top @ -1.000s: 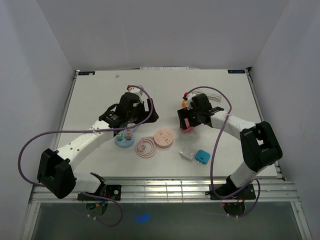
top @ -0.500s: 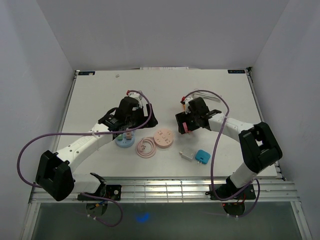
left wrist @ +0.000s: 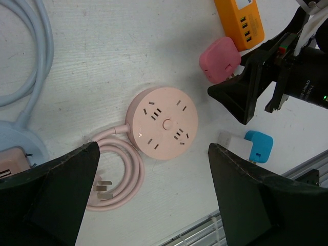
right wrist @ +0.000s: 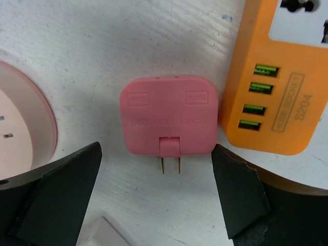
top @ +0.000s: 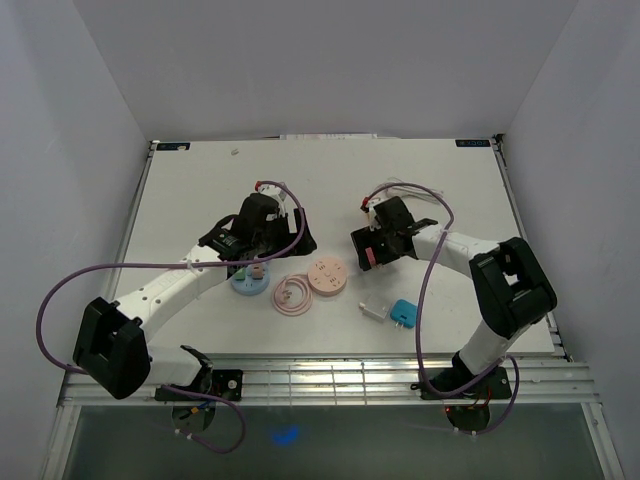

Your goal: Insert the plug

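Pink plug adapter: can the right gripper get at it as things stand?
Probably yes. The right gripper is open directly above the pink plug adapter, a finger on either side. The orange power strip lies close against one side and could crowd that finger.

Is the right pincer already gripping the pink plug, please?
No, the pink plug lies on the table with a clear gap to the left finger only, the right fingertip being right at its corner.

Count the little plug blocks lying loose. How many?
3. A pink plug lies beside the orange power strip; a white plug and a blue plug sit side by side, right of the round pink socket. More may be hidden.
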Tool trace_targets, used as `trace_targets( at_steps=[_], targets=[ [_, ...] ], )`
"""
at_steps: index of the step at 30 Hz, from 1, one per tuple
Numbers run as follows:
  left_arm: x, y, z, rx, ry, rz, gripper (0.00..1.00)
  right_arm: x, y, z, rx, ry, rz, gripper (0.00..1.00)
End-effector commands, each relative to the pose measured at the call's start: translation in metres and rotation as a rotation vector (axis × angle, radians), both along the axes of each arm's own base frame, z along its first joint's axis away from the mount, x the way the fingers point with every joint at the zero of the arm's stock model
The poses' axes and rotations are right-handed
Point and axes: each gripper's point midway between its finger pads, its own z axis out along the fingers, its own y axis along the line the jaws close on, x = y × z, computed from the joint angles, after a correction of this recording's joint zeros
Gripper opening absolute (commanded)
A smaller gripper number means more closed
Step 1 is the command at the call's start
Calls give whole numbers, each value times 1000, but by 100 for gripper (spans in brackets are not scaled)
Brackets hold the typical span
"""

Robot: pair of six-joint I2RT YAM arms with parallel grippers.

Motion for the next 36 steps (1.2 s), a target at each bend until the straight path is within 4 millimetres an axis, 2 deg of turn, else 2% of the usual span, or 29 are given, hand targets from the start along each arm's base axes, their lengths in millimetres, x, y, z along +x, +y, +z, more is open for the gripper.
trace_targets(
  at_steps=[1,10,14,20,24,27,29,32,33,35,36],
  targets=[
    [5,-5,16,-31,-40,-12,98,22,3,13,-5,-43,2,93],
    [7,-5,12,-11,-32,-20,98,40,2,11,-28,-34,16,92],
    [7,-6,9,-7,-22,-28,98,35,9,5,-1,10,50,92],
    [3,-11,14,-32,5,-63,98,30,16,0,5,23,132,90],
    [4,-6,17,-63,26,-68,98,31,16,-1,-25,21,153,87],
    [5,-2,18,-80,39,-68,98,30,16,-3,-38,29,162,82],
    [4,0,16,-87,54,-70,98,30,15,-4,-49,32,160,74],
    [4,3,13,-108,84,-81,98,29,16,1,-36,10,159,67],
    [7,4,15,-119,83,-80,98,32,20,13,-11,-31,163,66],
    [5,0,16,-147,97,-111,98,27,19,15,3,-41,167,64],
    [6,0,16,-146,97,-123,98,28,19,25,21,-69,169,64]
  ],
)
